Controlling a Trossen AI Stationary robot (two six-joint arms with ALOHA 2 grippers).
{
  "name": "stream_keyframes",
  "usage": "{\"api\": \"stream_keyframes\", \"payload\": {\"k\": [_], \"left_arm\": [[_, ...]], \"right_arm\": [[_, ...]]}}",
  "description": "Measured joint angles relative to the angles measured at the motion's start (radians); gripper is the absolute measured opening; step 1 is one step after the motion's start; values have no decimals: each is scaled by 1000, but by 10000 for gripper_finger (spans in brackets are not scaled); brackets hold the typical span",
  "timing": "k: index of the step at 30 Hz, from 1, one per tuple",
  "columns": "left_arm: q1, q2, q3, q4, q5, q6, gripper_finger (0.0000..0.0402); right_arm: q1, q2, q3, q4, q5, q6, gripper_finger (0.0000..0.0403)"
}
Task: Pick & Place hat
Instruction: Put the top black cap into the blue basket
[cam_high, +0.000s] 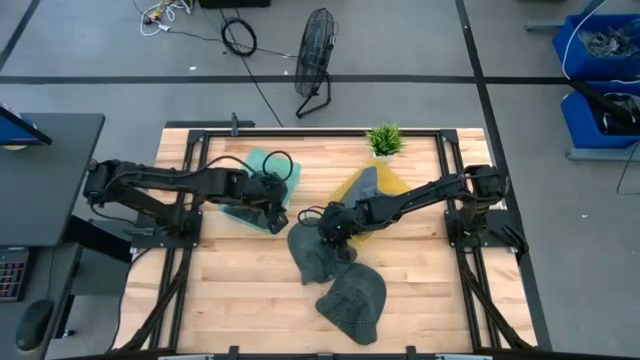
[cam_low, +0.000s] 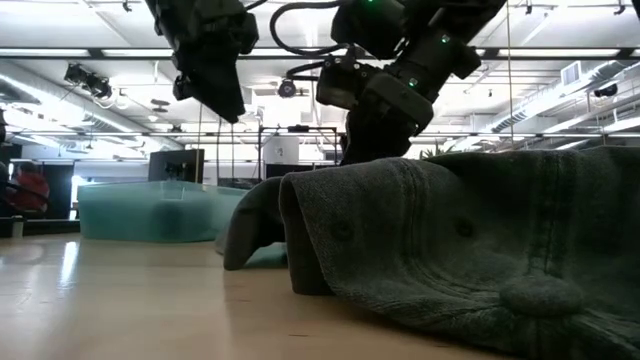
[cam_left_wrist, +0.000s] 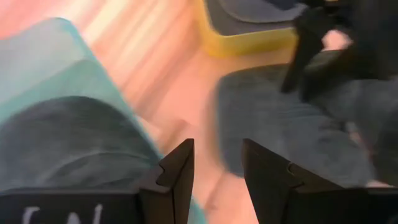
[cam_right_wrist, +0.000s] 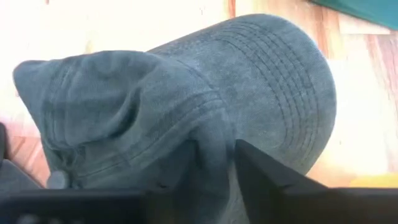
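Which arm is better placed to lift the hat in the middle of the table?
Right. The right gripper is closing on the middle hat; the left gripper hangs open over the teal tray.

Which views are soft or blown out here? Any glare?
Left wrist view: motion-blurred; teal tray, yellow tray and wood grain smear, only the left gripper fingers stay crisp. Right wrist view: table overexposed, hat stitching sharp. Low view: ceiling lights bright, arms in silhouette, glare streak on the wood. High view: even, sharp.
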Motion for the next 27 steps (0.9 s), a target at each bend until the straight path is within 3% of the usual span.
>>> {"api": "stream_keyframes", "payload": {"k": [5,11,15,19,27], "left_arm": [[-34,1,0,-2,21,-16,138],[-64,1,0,12,23,-112,138],[-90,16,0,111,21,-117,138],[-115,54,1,221,2,-52,138],[-126,126,1,199,-101,5,135]], "right_arm": [[-7,0,0,29,1,1,12],[-4,-7,67,64,65,74,11],[2,-7,114,48,99,68,7],[2,-7,141,40,99,66,8],[2,-7,147,35,146,70,5]]}}
